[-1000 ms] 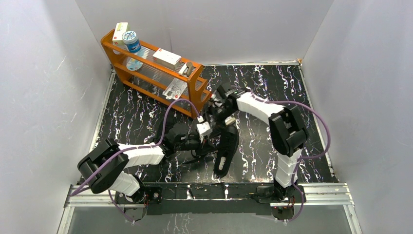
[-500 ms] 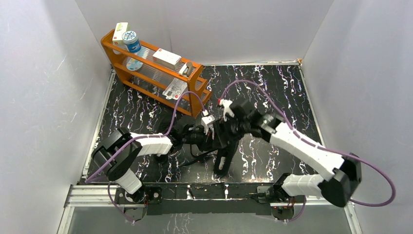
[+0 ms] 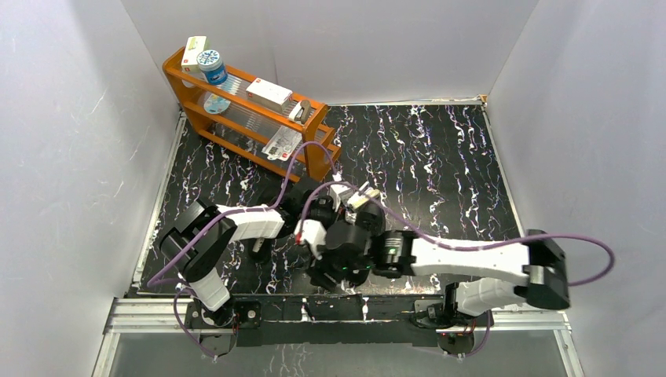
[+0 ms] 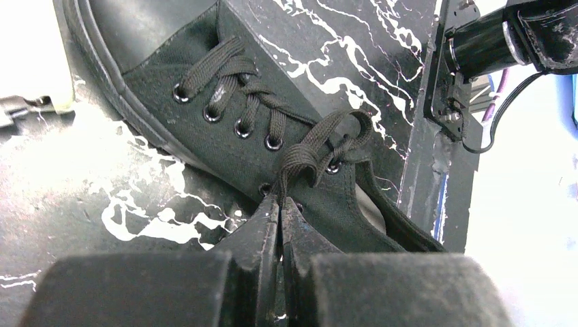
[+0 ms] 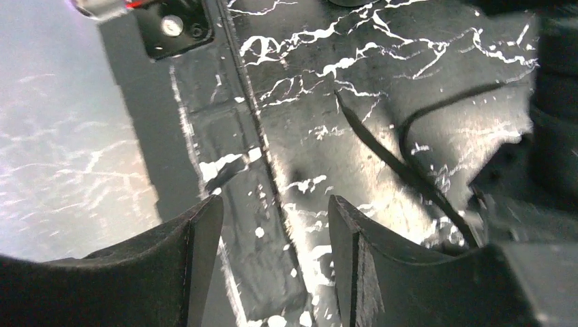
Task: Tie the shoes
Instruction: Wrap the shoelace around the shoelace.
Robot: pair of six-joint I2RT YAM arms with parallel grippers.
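The left gripper (image 4: 279, 206) pinches the lace (image 4: 310, 153) of a black sneaker (image 4: 198, 68) (by its top eyelets). The right gripper (image 5: 275, 228) gapes, empty, above the table (image 5: 307, 88).

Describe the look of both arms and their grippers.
The left arm and right arm have white link covers, bulky black joints and a purple cable running along each. The left gripper and right gripper have matte black, wedge-shaped fingers.
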